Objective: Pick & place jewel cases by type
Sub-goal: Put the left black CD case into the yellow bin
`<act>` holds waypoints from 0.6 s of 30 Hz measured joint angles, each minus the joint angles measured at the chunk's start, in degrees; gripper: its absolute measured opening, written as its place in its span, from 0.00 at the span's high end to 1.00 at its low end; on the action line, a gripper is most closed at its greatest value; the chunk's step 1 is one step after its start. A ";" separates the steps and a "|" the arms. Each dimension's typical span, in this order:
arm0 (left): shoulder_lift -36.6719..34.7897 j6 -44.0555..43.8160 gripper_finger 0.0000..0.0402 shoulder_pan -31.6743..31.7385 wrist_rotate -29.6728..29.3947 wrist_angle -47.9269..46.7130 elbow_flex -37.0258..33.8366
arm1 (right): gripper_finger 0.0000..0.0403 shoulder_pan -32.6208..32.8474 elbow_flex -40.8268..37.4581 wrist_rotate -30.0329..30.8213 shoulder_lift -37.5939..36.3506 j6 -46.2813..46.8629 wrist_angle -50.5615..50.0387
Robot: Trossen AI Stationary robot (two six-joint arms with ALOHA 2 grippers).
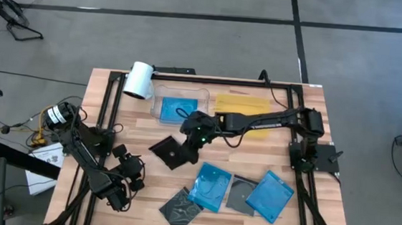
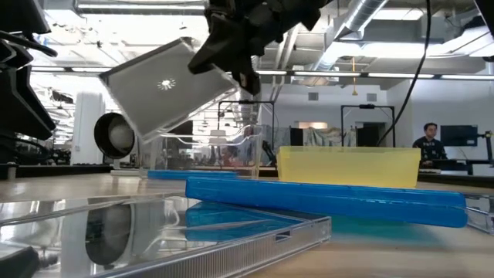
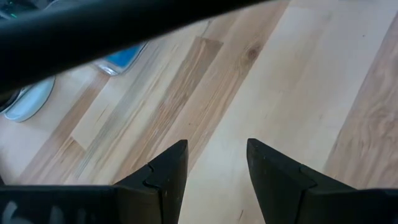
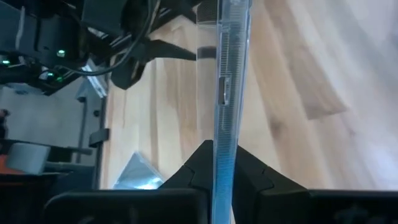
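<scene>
My right gripper (image 1: 190,135) is shut on a grey-clear jewel case (image 1: 170,152) and holds it above the middle of the table; the low view shows this case (image 2: 166,85) tilted in the air. Two blue jewel cases (image 1: 209,185) (image 1: 270,197) and two grey ones (image 1: 240,195) (image 1: 181,208) lie flat near the front edge. Another blue case (image 1: 178,109) lies in the clear tray (image 1: 204,95). My left gripper (image 3: 214,162) hangs open over bare wood at the near left, touching nothing. My right gripper pinches the grey-clear case at one edge (image 4: 225,134) between its two fingers (image 4: 196,168), one finger on each flat face. The fingers slant down from the table's right side. The case is lifted clear and tilted, and extends beyond the fingertips toward the near left.
A flat yellow tray (image 1: 241,105) lies at the back right beside the clear tray. A white cylinder (image 1: 137,79) lies on its side at the back left corner. Black rails (image 1: 111,113) run along the table's sides. Bare wood shows between the left arm and the cases.
</scene>
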 joint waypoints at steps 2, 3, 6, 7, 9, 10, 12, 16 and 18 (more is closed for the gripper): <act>0.00 -0.01 0.60 -0.01 -0.11 0.00 0.00 | 0.95 -0.37 0.02 1.21 -1.11 -0.50 -1.34; 0.00 -0.01 0.60 -0.01 -0.13 0.00 -0.01 | 0.94 -0.45 0.02 2.01 -1.78 -0.96 -2.56; 0.00 -0.01 0.60 -0.01 -0.20 0.02 -0.02 | 0.92 -0.75 0.07 4.40 -3.41 -1.55 -4.73; 0.00 -0.04 0.60 -0.01 -0.22 0.02 -0.02 | 0.91 -0.81 0.07 5.00 -3.91 -1.78 -5.90; 0.00 -0.27 0.60 -0.01 -0.24 0.02 -0.02 | 0.92 -0.84 0.07 6.54 -4.82 -2.50 -6.97; 0.00 -0.31 0.60 -0.01 -0.30 0.02 -0.04 | 0.92 -0.84 0.07 7.22 -5.35 -2.57 -7.82; 0.00 -0.34 0.60 -0.01 -0.39 0.06 -0.04 | 0.94 -0.84 0.07 8.19 -6.54 -2.69 -8.95; 0.00 -0.40 0.60 -0.01 -1.15 0.09 -0.04 | 0.95 -0.80 0.07 10.50 -8.16 -3.01 -10.93; 0.00 -0.40 0.60 -0.01 -1.64 0.31 -0.04 | 0.94 -0.80 0.07 11.31 -8.73 -3.01 -11.65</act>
